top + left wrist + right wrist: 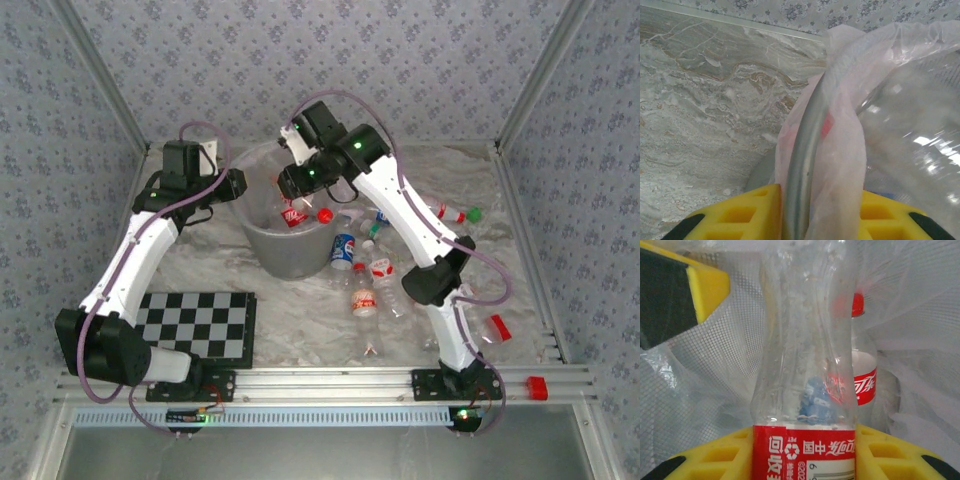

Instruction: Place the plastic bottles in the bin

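A clear bottle point(805, 390) with a red label is clamped between the yellow fingers point(880, 450) of the right gripper point(805, 460), the label end at the pads and the bare, dented body reaching away from them; in the top view this gripper hangs over the mouth of the bin point(275, 262), so the bottle is held above the opening. Behind it, inside the crinkly bag point(840, 150), a second bottle point(863, 375) with a red cap and a red-and-white label rests against the lining. The left gripper point(810, 210) is closed on the bin's left rim, one yellow finger on each side of the grey edge, the bag pinched in with it. To the right of the bin more bottles lie on the marbled table point(290, 320): a blue-labelled bottle point(343, 250) just beside the wall; a red-labelled bottle point(363, 297) nearer the arms; a green-capped bottle point(455, 213) further right. A checkerboard point(195, 323) lies flat at near left; a red block point(537, 388) sits on the front rail.
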Controlling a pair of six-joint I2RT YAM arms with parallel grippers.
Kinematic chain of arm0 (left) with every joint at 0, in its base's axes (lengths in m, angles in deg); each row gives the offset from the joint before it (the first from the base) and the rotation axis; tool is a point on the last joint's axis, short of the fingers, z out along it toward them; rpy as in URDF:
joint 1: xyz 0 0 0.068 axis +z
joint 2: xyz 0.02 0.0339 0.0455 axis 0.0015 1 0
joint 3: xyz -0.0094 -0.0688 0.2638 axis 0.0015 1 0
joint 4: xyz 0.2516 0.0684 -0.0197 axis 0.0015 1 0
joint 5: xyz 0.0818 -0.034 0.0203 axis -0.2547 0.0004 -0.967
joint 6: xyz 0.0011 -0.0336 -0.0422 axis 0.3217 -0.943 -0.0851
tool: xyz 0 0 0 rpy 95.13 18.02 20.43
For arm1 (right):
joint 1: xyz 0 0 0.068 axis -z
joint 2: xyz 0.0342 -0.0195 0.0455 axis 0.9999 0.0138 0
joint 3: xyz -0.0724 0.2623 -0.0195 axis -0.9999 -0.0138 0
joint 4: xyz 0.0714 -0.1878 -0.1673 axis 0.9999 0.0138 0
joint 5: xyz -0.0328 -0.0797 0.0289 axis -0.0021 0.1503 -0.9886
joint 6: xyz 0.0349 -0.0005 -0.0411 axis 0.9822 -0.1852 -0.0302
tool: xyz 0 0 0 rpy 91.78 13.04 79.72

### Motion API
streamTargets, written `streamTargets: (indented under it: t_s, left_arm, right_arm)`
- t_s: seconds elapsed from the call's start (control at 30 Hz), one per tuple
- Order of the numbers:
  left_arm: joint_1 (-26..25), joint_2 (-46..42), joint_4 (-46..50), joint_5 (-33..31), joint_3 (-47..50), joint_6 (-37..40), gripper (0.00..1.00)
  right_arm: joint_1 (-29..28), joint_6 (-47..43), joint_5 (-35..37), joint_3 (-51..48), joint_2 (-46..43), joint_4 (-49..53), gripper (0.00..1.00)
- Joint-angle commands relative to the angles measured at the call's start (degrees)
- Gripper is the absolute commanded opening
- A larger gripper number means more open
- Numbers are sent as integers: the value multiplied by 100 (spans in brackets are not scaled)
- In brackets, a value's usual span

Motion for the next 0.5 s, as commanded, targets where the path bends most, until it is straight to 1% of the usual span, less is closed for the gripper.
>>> streamTargets:
  t_s: [0.0, 0.03, 0.1, 0.23, 0.4, 0.43, 0.47]
  left_arm:
    - [-29, -125, -22, 8, 69, 60, 32]
    - [-29, -117, -26, 13, 76, 45, 32]
    - [-29, -107, -39, 26, 78, 26, 32]
    - [-29, -98, -26, 20, 85, 43, 32]
    - [-29, -92, -37, 9, 81, 27, 32]
    - [-29, -89, -38, 19, 78, 16, 32]
    - [-29, -89, -47, 19, 83, 15, 32]
  right_arm:
    - [-107, -264, 119, -174, 650, 129, 47]
    - [-125, -254, 120, -253, 662, 79, 57]
    - [-155, -214, 127, -482, 642, -101, 65]
    - [-161, -114, 146, -797, 700, -334, 73]
    - [-178, -86, 168, -742, 672, -363, 79]
    - [-178, -86, 181, -714, 647, -352, 84]
    - [-178, -84, 180, -681, 615, -343, 85]
